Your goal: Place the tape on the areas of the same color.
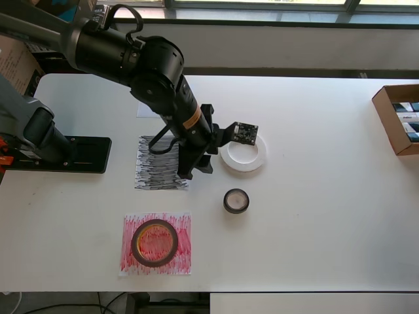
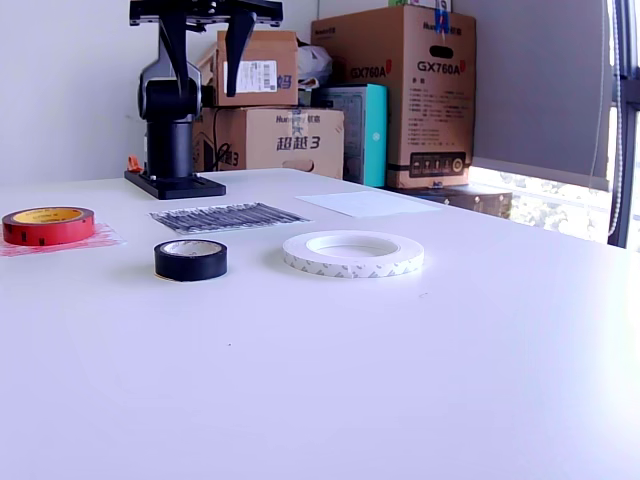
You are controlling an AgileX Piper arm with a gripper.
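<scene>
Beside the white ring [image 1: 243,156], the black ring [image 1: 236,201] lies apart.

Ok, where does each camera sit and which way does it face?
Overhead view: above the table, facing straight down on the three rolls and three sheets; the black arm and its tool show, over the black sheet.
Exterior view: low, near table height, facing across towards stacked boxes; the tool's two fingers show, hanging apart at top, and a black arm column behind.
Both share: red tape on the red sheet, black tape, white tape.
</scene>
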